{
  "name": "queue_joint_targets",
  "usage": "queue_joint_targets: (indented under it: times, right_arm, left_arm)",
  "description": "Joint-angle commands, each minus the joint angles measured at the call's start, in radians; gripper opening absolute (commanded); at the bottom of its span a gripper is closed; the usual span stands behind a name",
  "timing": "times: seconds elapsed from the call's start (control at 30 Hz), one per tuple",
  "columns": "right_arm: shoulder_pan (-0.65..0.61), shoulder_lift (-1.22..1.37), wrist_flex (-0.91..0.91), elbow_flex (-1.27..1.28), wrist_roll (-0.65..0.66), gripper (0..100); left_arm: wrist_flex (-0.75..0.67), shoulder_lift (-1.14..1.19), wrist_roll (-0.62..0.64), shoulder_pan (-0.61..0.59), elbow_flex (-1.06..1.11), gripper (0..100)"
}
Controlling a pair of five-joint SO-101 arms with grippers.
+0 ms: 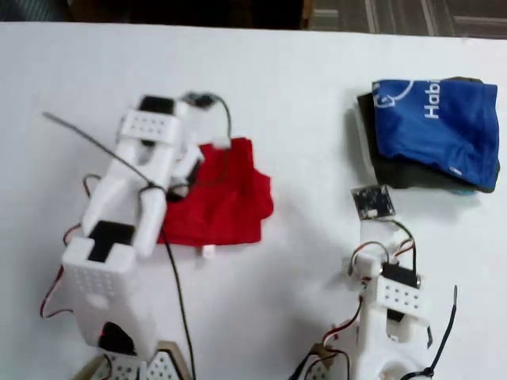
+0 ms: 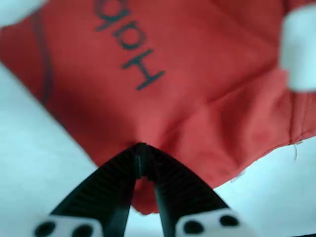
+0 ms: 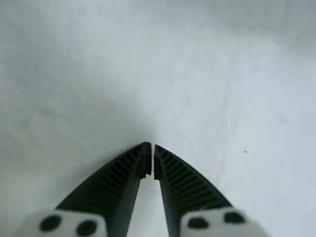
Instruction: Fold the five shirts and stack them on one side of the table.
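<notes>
Roughly folded, the red shirt (image 1: pixel 228 199) lies rumpled.

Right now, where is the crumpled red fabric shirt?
In the high view the red shirt lies left of centre on the white table, under the left gripper, well apart from the blue-topped stack of folded shirts on the right.

The high camera looks down from far above on the flat white table (image 1: pixel 301 95). The left wrist camera sits very close over the crumpled red cloth shirt (image 2: pixel 207 89). The high view shows it too, toward nine o'clock. The right wrist camera looks closely at bare table.
</notes>
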Motion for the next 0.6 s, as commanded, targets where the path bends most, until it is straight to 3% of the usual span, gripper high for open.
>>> queue_joint_targets:
  times: [0.0, 0.27, 0.43, 0.57]
  right_arm:
    - [0.012, -0.018, -0.015, -0.003, -0.008, 2.0]
    - [0.012, -0.018, -0.015, -0.003, -0.008, 1.9]
    - [0.012, -0.018, -0.015, -0.003, -0.009, 1.9]
    - [0.012, -0.018, -0.015, -0.003, -0.009, 1.9]
  left_arm:
    - [-0.052, -0.021, 0.011, 0.084, 0.045, 3]
    - [-0.092, -0.011, 0.066, 0.199, -0.036, 3]
    - [-0.175, -0.023, 0.068, 0.198, -0.051, 3]
    - [-0.153, -0.012, 0.092, 0.169, -0.197, 4]
